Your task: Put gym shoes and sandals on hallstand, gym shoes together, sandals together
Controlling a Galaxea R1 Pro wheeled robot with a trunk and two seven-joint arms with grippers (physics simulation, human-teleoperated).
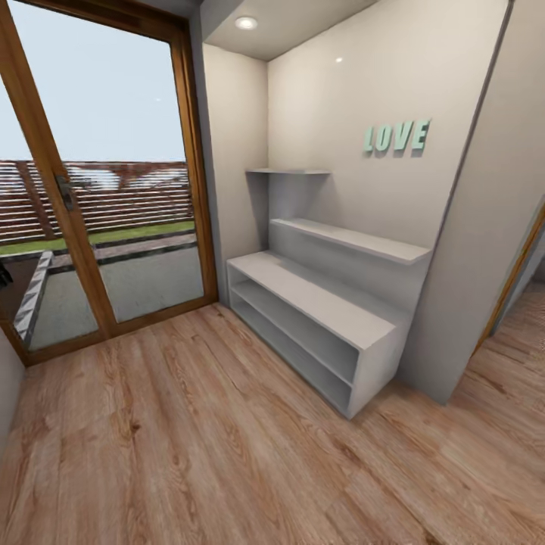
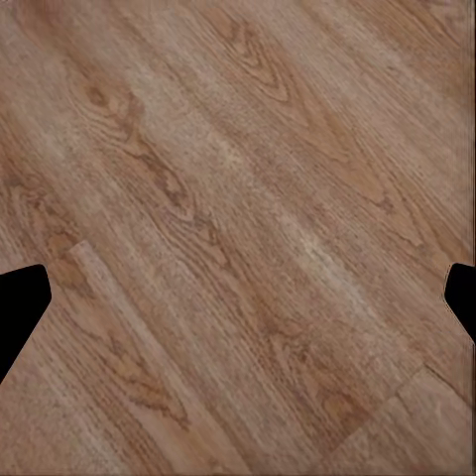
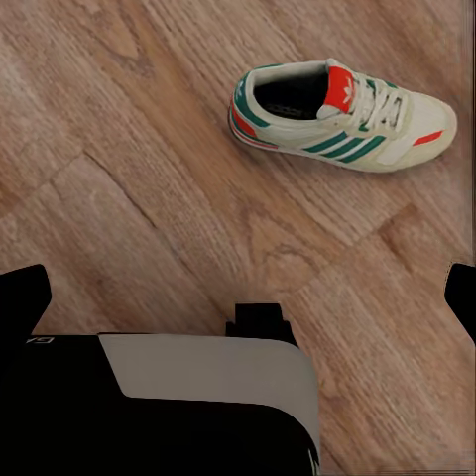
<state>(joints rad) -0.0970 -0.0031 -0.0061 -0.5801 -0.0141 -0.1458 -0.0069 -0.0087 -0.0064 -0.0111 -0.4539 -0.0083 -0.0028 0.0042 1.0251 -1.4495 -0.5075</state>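
from my remote seat, both arms hang pointing down at the corridor floor point(image 1: 189, 439). the left gripper point(image 2: 238, 297) spreads wide over bare planks, its fingertips point(image 2: 20, 297) dark at either edge of its view. the right gripper point(image 3: 238, 288) is likewise parted above a gym shoe point(image 3: 342, 116) standing upright on the floor, untouched. ahead, the hallstand point(image 1: 318, 299) stands against the wall beside a glass door point(image 1: 98, 182).

Left gripper point(image 2: 238, 297): only the two dark fingertips point(image 2: 20, 307) entered at the frame edges, rest cut off. Right gripper point(image 3: 238, 297): likewise, tips only. Robot body point(image 3: 149, 407) covered part of the corridor floor point(image 3: 129, 169). Glass door point(image 1: 91, 174) cut by left edge. Hallstand point(image 1: 318, 303) shelf interiors partly hidden from this angle.
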